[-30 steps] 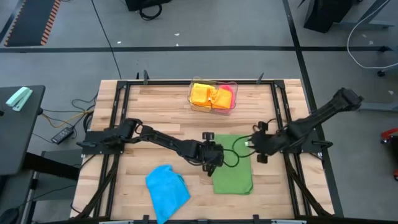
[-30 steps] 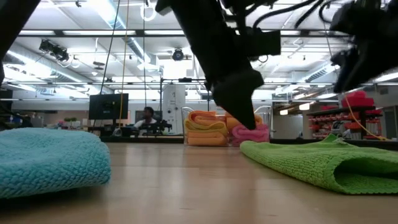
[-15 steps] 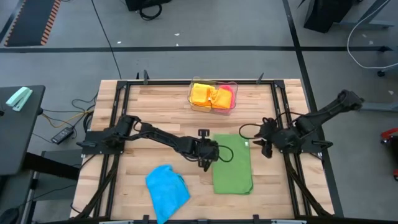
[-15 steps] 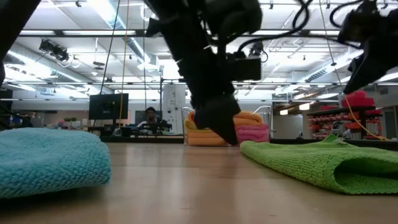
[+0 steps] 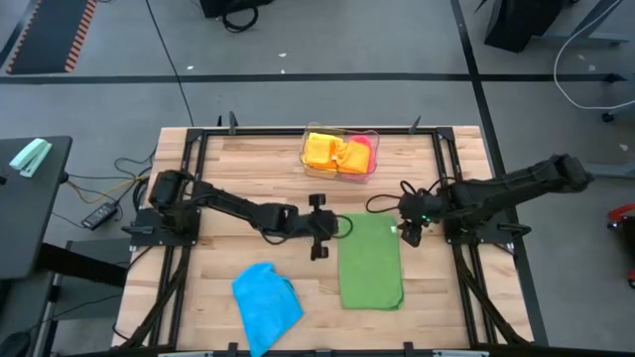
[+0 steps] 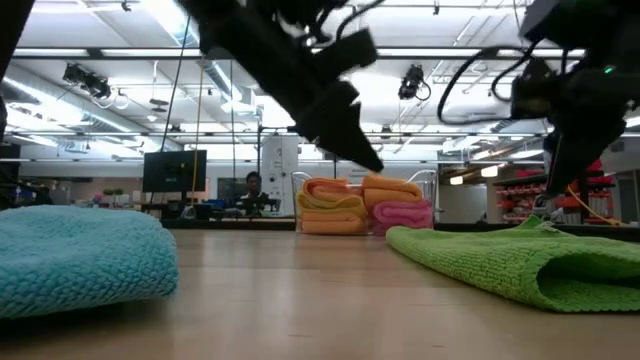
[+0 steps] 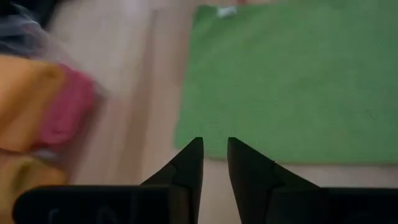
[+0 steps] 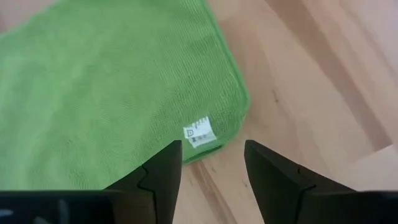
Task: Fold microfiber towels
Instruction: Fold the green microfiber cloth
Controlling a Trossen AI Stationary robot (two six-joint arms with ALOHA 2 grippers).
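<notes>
A green microfiber towel [image 5: 371, 263] lies folded flat on the wooden table, right of centre. My left gripper [image 5: 334, 226] hovers just off its left edge, near the far left corner [image 7: 186, 134]. Its fingers point at the towel with a narrow gap between them and nothing in it. My right gripper [image 5: 405, 236] hangs open above the towel's far right corner, where a white label [image 8: 200, 132] shows. A blue towel [image 5: 266, 302] lies rumpled at the near left. Orange, yellow and pink towels [image 5: 337, 151] sit stacked in a clear tray.
The clear tray [image 5: 305, 159] stands at the table's far edge, in the middle. A black frame [image 5: 189, 198] borders the table on both sides. Bare wood lies between the blue towel [image 6: 80, 255] and the green towel [image 6: 520, 262].
My left gripper has drawn back from the green towel's left edge toward the table's far left and risen a little. My right gripper has swung in over the towel's far right corner and rolled. The green towel has kept still.
</notes>
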